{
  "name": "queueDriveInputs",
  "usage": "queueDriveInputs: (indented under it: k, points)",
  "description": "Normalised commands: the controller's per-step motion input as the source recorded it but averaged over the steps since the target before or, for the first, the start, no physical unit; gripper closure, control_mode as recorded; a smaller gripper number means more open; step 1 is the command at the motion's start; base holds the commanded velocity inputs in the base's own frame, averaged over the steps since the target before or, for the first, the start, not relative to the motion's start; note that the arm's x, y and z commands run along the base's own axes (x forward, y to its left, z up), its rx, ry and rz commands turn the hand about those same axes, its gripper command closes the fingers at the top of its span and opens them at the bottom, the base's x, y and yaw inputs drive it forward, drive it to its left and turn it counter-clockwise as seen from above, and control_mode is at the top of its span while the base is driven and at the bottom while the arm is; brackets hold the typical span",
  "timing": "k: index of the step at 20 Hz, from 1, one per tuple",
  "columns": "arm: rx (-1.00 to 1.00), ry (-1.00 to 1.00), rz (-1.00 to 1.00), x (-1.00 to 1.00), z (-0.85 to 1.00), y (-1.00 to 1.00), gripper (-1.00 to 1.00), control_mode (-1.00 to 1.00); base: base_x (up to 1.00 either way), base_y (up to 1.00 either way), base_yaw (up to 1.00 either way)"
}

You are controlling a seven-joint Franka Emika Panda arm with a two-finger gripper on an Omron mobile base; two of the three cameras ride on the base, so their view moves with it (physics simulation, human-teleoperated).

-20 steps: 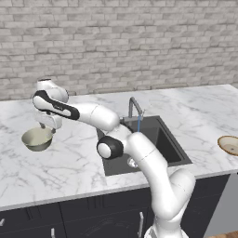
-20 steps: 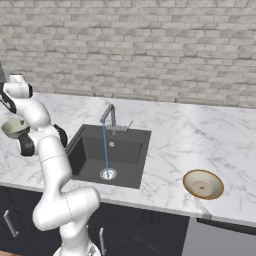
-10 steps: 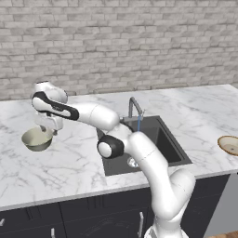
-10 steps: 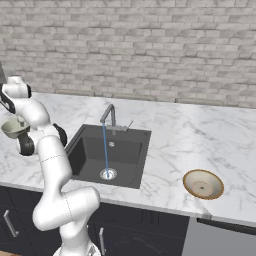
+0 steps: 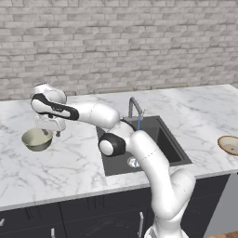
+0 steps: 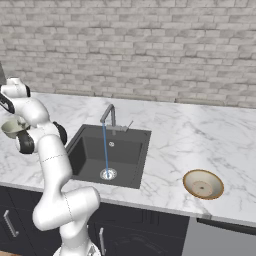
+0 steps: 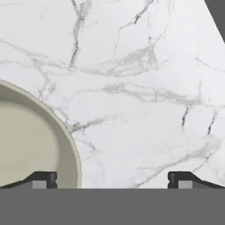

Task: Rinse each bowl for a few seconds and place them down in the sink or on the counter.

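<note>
My pincer [image 5: 50,131] hangs spread wide and empty over the far left end of the marble surface [image 5: 69,162], just above and to the sink side of the greenish-cream bowl [image 5: 37,138]. In the hand view, one dark fingertip [image 7: 41,179] sits over the bowl's rim [image 7: 66,132] and the other [image 7: 184,179] over bare marble, so the bowl's centre lies off to one side of my grip line rather than between the tips. That offset is what the coming move turns on: as I judge it, the pincer must either shift toward the bowl or drop so the rim wall passes between the tips, one inside the glossy hollow and one outside. The bowl stands upright on the surface, well apart from the dark sink [image 5: 144,144]. Water runs in a thin blue stream from the silver faucet [image 6: 107,116] down to the drain [image 6: 108,174]. The second bowl, pale cream inside with a brown rim [image 6: 202,184], rests on the surface on the opposite side of the sink, well away from my reach for now. Neither bowl, by my reading, has yet been lifted toward the stream; the cream one is clearly the nearer target.
</note>
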Motion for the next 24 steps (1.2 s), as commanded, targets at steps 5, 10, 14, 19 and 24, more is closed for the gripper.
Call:
queueDriveInputs:
  k: [5, 10, 14, 19, 24]
  points:
    - [0.02, -0.15, 0.03, 0.0, -0.23, -0.02, -1.0, -1.0, 0.0, 0.0, 0.0]
    - [0.06, -0.23, 0.0, 0.0, -0.16, 0.0, -1.0, -1.0, 0.0, 0.0, 0.0]
    - [0.08, -0.2, 0.0, 0.0, -0.17, 0.0, -1.0, -1.0, 0.0, 0.0, 0.0]
    - [0.07, -0.1, 0.0, -0.01, -0.19, -0.19, -1.0, -1.0, 0.0, 0.0, 0.0]
    - [0.05, -0.02, -0.02, -0.04, -0.17, -0.27, -1.0, -1.0, 0.0, 0.0, 0.0]
